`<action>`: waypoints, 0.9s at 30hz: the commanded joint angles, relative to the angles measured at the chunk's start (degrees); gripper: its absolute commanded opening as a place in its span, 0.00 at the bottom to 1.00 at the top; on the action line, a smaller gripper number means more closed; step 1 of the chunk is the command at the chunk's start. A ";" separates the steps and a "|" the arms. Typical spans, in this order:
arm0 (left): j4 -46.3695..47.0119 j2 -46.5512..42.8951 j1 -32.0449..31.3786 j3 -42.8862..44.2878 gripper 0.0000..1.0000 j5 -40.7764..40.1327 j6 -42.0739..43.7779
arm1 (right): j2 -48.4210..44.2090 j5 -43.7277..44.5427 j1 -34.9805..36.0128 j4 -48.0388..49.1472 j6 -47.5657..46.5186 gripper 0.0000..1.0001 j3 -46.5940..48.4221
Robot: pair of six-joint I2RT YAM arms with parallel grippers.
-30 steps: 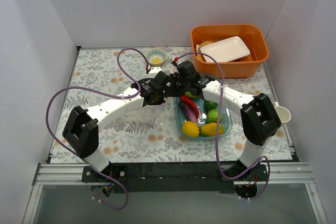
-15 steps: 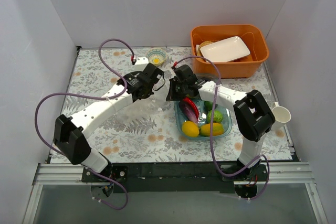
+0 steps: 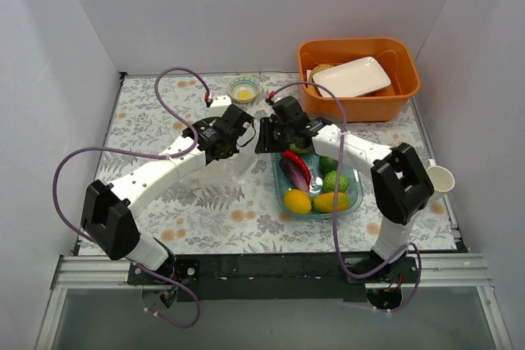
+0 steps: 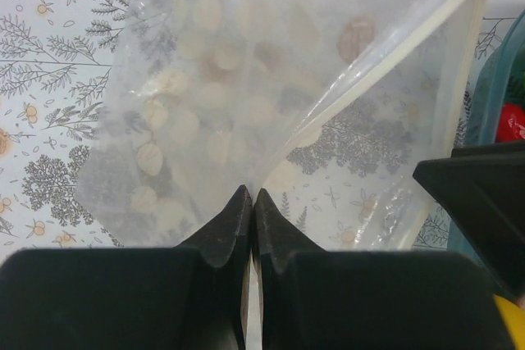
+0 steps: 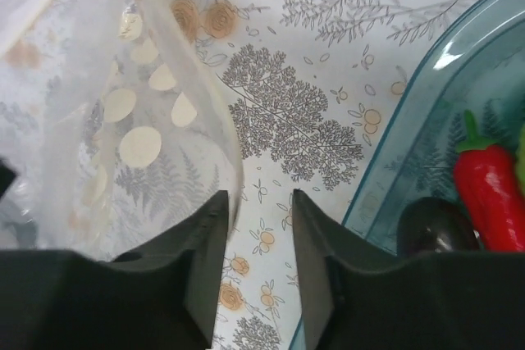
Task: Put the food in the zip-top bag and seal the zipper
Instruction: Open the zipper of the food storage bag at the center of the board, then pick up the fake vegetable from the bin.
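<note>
Zip-top bag is pinched by the left gripper; the right gripper is parted, nothing clamped.
Bag is located over the table, just left of the blue tray, with the zipper seen along its mouth edge. Bag edge is just beside one right finger. Chilli, eggplant, lemon, mango and lime are seen in the tray. Orange bin with white plate, small bowl and white cup are set well apart.

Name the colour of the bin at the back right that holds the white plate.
The bin is orange, seen best in the top external view.
</note>
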 commanded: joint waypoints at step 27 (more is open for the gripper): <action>9.26 -2.44 0.08 -5.15 0.00 8.46 2.07 | -4.72 18.65 -12.65 -6.72 -8.92 0.89 -1.15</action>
